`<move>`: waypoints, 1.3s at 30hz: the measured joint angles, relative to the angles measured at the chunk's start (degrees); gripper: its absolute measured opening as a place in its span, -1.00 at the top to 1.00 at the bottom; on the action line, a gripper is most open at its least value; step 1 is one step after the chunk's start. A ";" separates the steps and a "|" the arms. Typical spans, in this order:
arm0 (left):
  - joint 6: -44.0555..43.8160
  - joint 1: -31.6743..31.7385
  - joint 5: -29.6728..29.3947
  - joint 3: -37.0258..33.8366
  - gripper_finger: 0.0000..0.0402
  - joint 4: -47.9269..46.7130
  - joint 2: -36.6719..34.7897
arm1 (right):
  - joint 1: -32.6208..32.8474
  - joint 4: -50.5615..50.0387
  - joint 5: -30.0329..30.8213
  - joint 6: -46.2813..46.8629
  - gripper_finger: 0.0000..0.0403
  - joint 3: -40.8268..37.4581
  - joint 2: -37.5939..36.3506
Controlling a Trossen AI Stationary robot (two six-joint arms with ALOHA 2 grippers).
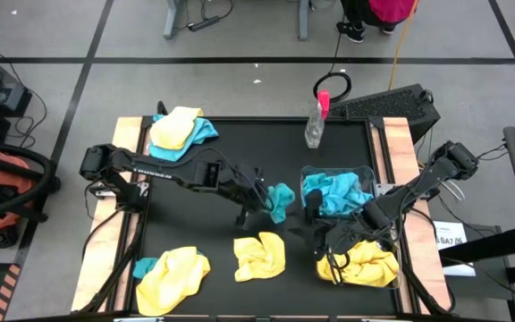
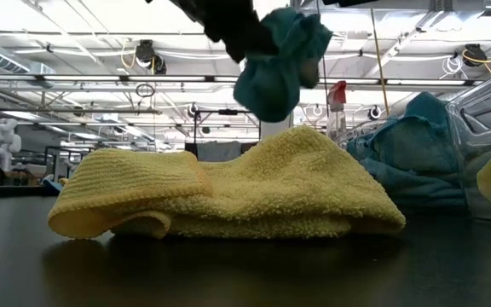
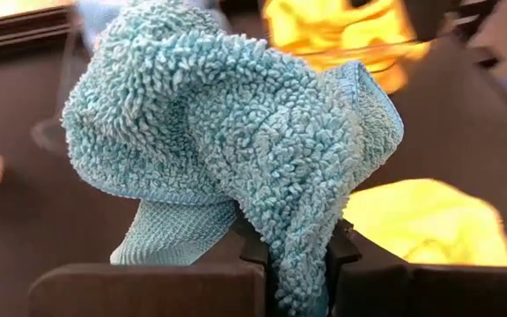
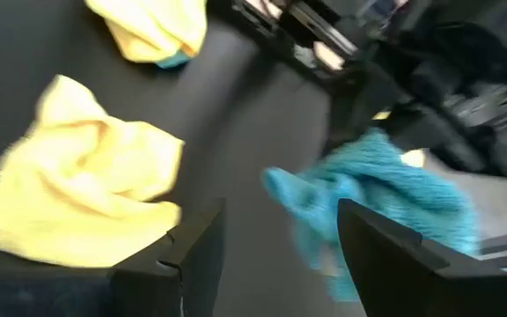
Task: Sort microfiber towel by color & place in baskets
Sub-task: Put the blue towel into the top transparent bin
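Transfer step of a colour sort. The left gripper [image 1: 266,199] is clamped on a blue towel [image 1: 281,199] and holds it clear of the table [image 1: 195,233], near mid-table and just beside the blue basket [image 1: 365,172]; in the left wrist view the cloth [image 3: 236,141] bunches above the fingers [image 3: 253,251] with a tail pinched between them. The low view shows the same towel [image 2: 280,60] hanging above a yellow towel [image 2: 228,183] that lies flat.

The blue basket already holds blue cloth [image 1: 333,192]; the yellow basket [image 1: 392,279] beside it, at the near right, holds yellow cloth [image 1: 365,264]. The right gripper [image 1: 316,210] hovers between the two baskets with its jaws apart and, as far as the blurred right wrist view [image 4: 271,255] allows, nothing in them.

Judged next move: pass the blue towel to the open right gripper. The right arm stands close to the towel, so clearance between the arms needs watching.

Still unsorted: a yellow-and-blue heap [image 1: 179,130] at the far left, another [image 1: 170,273] at the near left, and the yellow towel [image 1: 259,255] at the near middle.

Surface: black, matte, with wooden side rails [image 1: 125,134]. A spray bottle [image 1: 316,121] stands at the far edge. Beyond lies a grey tiled floor [image 1: 240,80]; the low view shows a workshop with ceiling lights.
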 joint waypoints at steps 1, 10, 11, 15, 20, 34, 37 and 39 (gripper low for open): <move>-0.29 -0.04 1.13 0.34 0.85 -0.04 0.00 | 0.10 0.21 1.25 -1.61 -0.03 0.00 0.01; -1.51 -0.02 7.93 0.93 0.85 4.05 -0.02 | 0.09 8.59 6.91 -17.55 -0.03 0.04 1.68; -1.53 -0.04 8.03 0.93 0.85 4.04 -0.02 | 0.09 9.64 7.95 -19.55 -0.03 0.04 2.05; -2.81 -0.02 10.67 0.93 0.85 4.83 -0.01 | -0.22 12.70 8.19 -26.93 -0.03 0.04 3.62; -2.95 -0.27 13.45 0.91 0.85 5.80 -0.02 | -1.97 13.20 8.55 -30.03 -0.03 0.02 6.78; -4.54 -0.74 12.80 0.86 0.66 6.75 -0.28 | -2.67 21.28 12.87 -36.25 0.36 -0.22 8.48; -5.59 -0.76 11.68 0.86 0.37 7.42 -0.28 | -2.67 21.41 13.43 -36.08 0.68 -0.24 8.46; -5.54 -0.72 11.41 0.86 0.16 7.98 -0.21 | -2.52 21.79 13.38 -36.19 0.88 -0.24 8.45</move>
